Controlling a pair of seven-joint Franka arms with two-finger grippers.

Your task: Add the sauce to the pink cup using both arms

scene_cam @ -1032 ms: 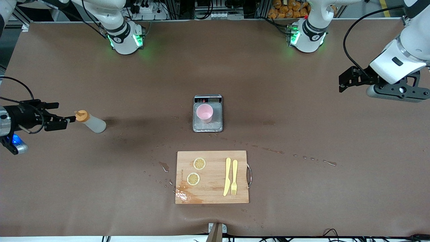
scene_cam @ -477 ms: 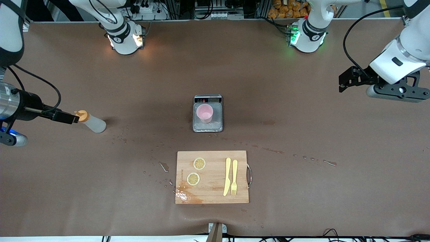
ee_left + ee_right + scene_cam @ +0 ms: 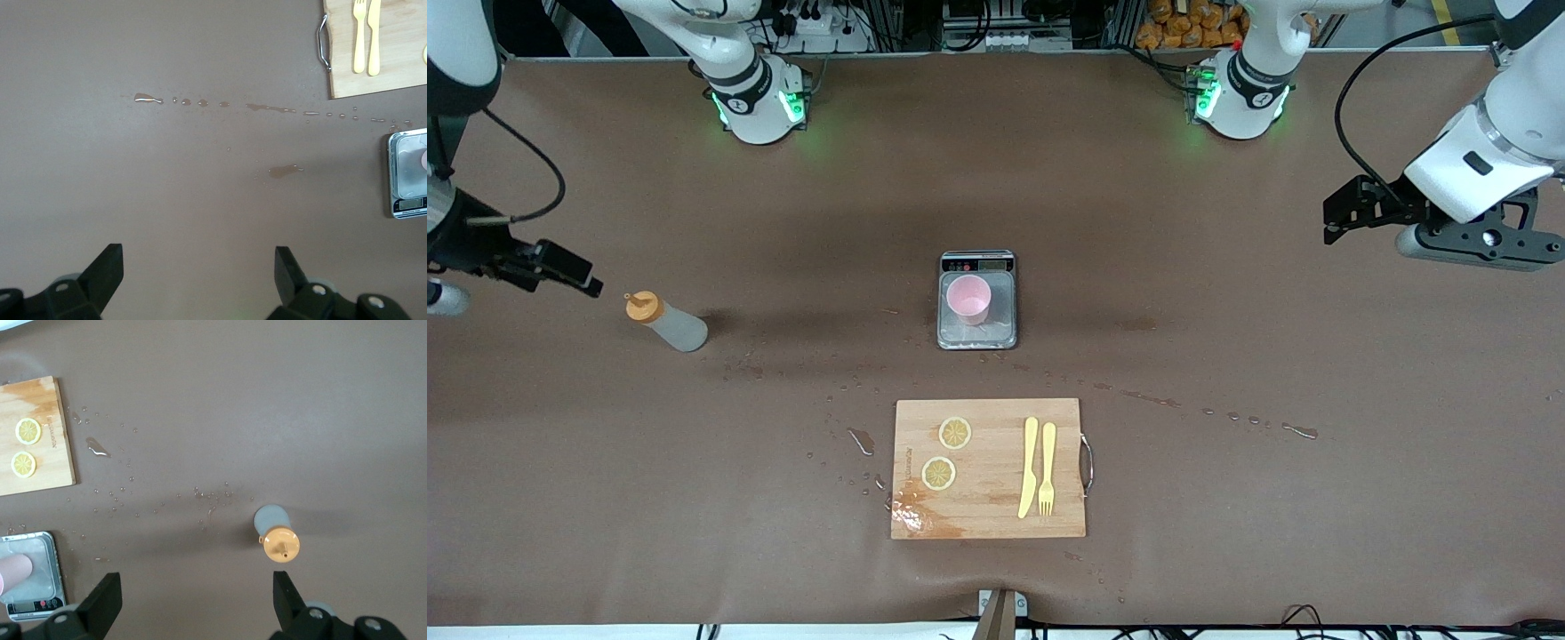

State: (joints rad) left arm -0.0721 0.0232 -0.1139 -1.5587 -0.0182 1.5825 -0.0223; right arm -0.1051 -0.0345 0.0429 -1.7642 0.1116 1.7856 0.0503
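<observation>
Right tool [image 3: 591, 286] has lifted, spread, off the sauce [image 3: 667, 322].

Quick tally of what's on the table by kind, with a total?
Sauce bottle: 1
Pink cup: 1
Scale: 1
Cutting board: 1
Lemon slices: 2
Knife: 1
Fork: 1
Total: 8

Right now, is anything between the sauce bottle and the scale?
Nothing solid. In the front view, only bare brown table with a few scattered droplets lies between the sauce bottle and the scale; the right wrist view shows the same.
</observation>
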